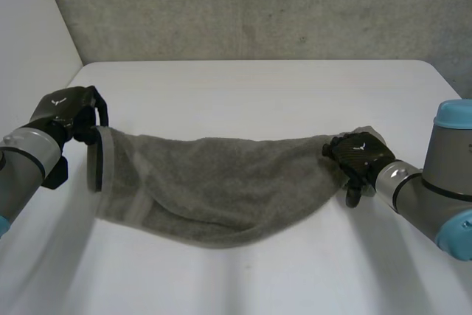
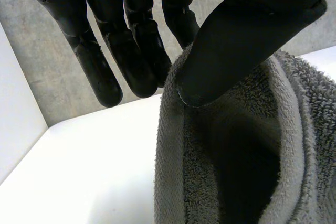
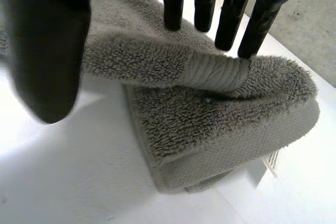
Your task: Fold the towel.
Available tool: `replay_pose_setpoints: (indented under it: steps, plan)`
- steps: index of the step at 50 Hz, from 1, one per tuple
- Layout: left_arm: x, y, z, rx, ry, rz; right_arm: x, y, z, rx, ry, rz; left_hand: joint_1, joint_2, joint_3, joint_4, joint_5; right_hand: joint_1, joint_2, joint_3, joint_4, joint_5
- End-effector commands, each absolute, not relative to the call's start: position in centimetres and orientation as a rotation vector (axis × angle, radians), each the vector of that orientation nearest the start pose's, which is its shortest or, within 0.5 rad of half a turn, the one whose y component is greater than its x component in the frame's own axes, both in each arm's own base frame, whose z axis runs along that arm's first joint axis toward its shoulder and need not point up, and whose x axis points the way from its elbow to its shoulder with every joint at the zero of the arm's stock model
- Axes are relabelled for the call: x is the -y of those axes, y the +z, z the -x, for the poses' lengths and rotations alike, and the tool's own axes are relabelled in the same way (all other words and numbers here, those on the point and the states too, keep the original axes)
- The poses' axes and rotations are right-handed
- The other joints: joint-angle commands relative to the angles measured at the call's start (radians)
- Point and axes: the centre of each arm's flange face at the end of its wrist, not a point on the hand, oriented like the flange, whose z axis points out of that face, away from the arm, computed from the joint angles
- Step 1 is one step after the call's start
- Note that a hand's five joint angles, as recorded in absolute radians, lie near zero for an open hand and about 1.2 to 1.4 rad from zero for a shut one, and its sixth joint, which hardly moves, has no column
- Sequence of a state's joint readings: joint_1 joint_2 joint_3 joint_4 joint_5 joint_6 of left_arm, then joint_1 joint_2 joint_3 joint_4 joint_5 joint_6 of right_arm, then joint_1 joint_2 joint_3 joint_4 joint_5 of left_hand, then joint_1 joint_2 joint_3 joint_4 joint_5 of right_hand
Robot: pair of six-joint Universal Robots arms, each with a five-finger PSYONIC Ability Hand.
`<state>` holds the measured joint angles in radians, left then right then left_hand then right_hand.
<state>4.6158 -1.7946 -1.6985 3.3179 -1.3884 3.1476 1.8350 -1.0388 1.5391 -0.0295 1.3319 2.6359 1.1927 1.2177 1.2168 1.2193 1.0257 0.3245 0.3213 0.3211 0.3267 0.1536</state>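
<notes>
Left fingers: they stand straight behind the towel's hem, and the thumb presses the cloth against them, so your left hand is clamped on that end.
Right fingers: they lie across the top of the bunched end with the thumb on the opposite side. Your right hand looks closed on the cloth, though more loosely than the left.
Towel: this grey terry cloth is strung between your two hands. Its middle sags toward the robot, low over the white table.
Layers: at the right end the cloth sits doubled, one thickness lying on another.
Height: the left end hangs clear of the table, while the right end sits low, just above or on the surface.
Long axis: it runs hand to hand across the table, so each end lies straight inward from the fingers that hold it.
Nearer hand: neither, since each hand owns its own end and the belly lies midway between them.
Coming move: this is probably a fold end to end, so keep the line taut, because the slack belly could drag.
</notes>
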Motion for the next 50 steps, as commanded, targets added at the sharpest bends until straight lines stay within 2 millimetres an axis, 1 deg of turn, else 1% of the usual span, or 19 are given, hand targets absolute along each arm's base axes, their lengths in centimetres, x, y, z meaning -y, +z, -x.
replay_pose_setpoints:
  steps: [1, 6, 8, 9, 11, 14, 17, 19, 20, 21, 22, 24, 25, 27, 32, 38, 41, 43, 50]
  plan:
    - [31.2, 21.5, 17.9, -2.552, -2.129, -0.33, 31.4, 13.9, -24.0, -2.323, -1.671, 1.158, 0.204, 0.179, 0.18, 0.177, 0.196, 0.186, 0.189, 0.19, 0.184, 0.183]
    - [31.2, 21.4, 17.9, -2.554, -2.128, -0.33, 32.4, 13.6, -23.8, -2.304, -1.739, 1.173, 0.204, 0.179, 0.18, 0.177, 0.196, 0.336, 0.339, 0.339, 0.334, 0.332]
    - [31.2, 21.5, 17.9, -2.553, -2.129, -0.33, 33.0, 13.2, -23.9, -2.292, -1.772, 1.176, 0.204, 0.179, 0.18, 0.177, 0.196, 0.584, 0.587, 0.588, 0.582, 0.581]
    - [31.2, 21.5, 17.9, -2.552, -2.129, -0.33, 33.0, 13.2, -23.9, -2.292, -1.772, 1.176, 0.204, 0.179, 0.18, 0.177, 0.196, 0.585, 0.589, 0.589, 0.583, 0.582]
    - [31.2, 21.5, 17.9, -2.551, -2.131, -0.33, 33.4, 13.1, -23.9, -2.291, -1.789, 1.174, 0.204, 0.179, 0.18, 0.177, 0.196, 0.921, 0.924, 0.924, 0.919, 0.917]
    - [31.1, 21.6, 17.9, -2.551, -2.131, -0.33, 33.6, 13.4, -24.0, -2.288, -1.8, 1.17, 0.204, 0.179, 0.18, 0.177, 0.196, 1.072, 1.075, 1.075, 1.07, 1.068]
    - [31.1, 21.7, 17.9, -2.55, -2.134, -0.332, 34.2, 15.0, -23.5, -2.282, -1.859, 1.135, 0.204, 0.179, 0.18, 0.177, 0.196, 1.072, 1.075, 1.075, 1.07, 1.068]
    - [30.9, 22.2, 18.0, -2.542, -2.147, -0.334, 34.6, 19.2, -22.3, -2.238, -2.004, 1.07, 0.204, 0.179, 0.18, 0.177, 0.196, 1.072, 1.075, 1.075, 1.07, 1.068]
    - [30.9, 22.2, 18.0, -2.542, -2.147, -0.334, 34.6, 19.2, -22.3, -2.237, -2.005, 1.069, 0.204, 0.179, 0.18, 0.177, 0.196, 1.072, 1.075, 1.075, 1.07, 1.068]
    - [30.7, 22.6, 18.0, -2.532, -2.162, -0.338, 34.4, 21.4, -21.7, -2.211, -2.071, 1.045, 0.204, 0.179, 0.18, 0.177, 0.196, 1.072, 1.075, 1.075, 1.07, 1.068]
    - [30.7, 22.6, 18.0, -2.532, -2.162, -0.338, 34.4, 21.4, -21.7, -2.211, -2.072, 1.045, 0.204, 0.179, 0.18, 0.177, 0.196, 1.072, 1.075, 1.075, 1.07, 1.068]
    - [30.0, 24.0, 17.9, -2.494, -2.206, -0.338, 33.3, 25.0, -21.0, -2.192, -2.119, 1.025, 0.204, 0.179, 0.18, 0.177, 0.196, 1.072, 1.075, 1.075, 1.07, 1.068]
    - [30.0, 24.0, 17.9, -2.493, -2.207, -0.338, 33.3, 25.1, -21.0, -2.192, -2.119, 1.025, 0.204, 0.179, 0.18, 0.177, 0.196, 1.072, 1.075, 1.075, 1.07, 1.068]
    - [29.0, 25.9, 17.8, -2.44, -2.271, -0.34, 31.9, 28.1, -20.2, -2.226, -2.084, 1.027, 0.204, 0.179, 0.18, 0.177, 0.196, 1.072, 1.075, 1.075, 1.07, 1.068]
    - [27.8, 27.7, 17.6, -2.403, -2.314, -0.336, 30.2, 30.9, -18.6, -2.347, -1.939, 1.019, 0.204, 0.179, 0.18, 0.177, 0.196, 1.072, 1.075, 1.075, 1.07, 1.068]
    - [26.0, 28.1, 17.5, -2.463, -2.257, -0.343, 28.3, 32.5, -18.0, -2.398, -1.764, 1.127, 0.204, 0.179, 0.18, 0.177, 0.196, 1.072, 1.075, 1.075, 1.07, 1.068]
    - [25.6, 28.2, 17.5, -2.481, -2.241, -0.344, 27.5, 33.3, -18.0, -2.389, -1.754, 1.16, 0.204, 0.179, 0.18, 0.177, 0.196, 1.072, 1.075, 1.075, 1.07, 1.068]
    - [24.6, 28.6, 17.7, -2.504, -2.243, -0.378, 26.1, 34.9, -17.8, -2.363, -1.777, 1.191, 0.204, 0.179, 0.18, 0.177, 0.196, 1.072, 1.075, 1.075, 1.07, 1.068]
    - [23.6, 28.8, 18.2, -2.565, -2.245, -0.458, 25.4, 36.1, -17.9, -2.313, -1.806, 1.213, 0.204, 0.179, 0.18, 0.177, 0.196, 1.072, 1.075, 1.075, 1.07, 1.068]
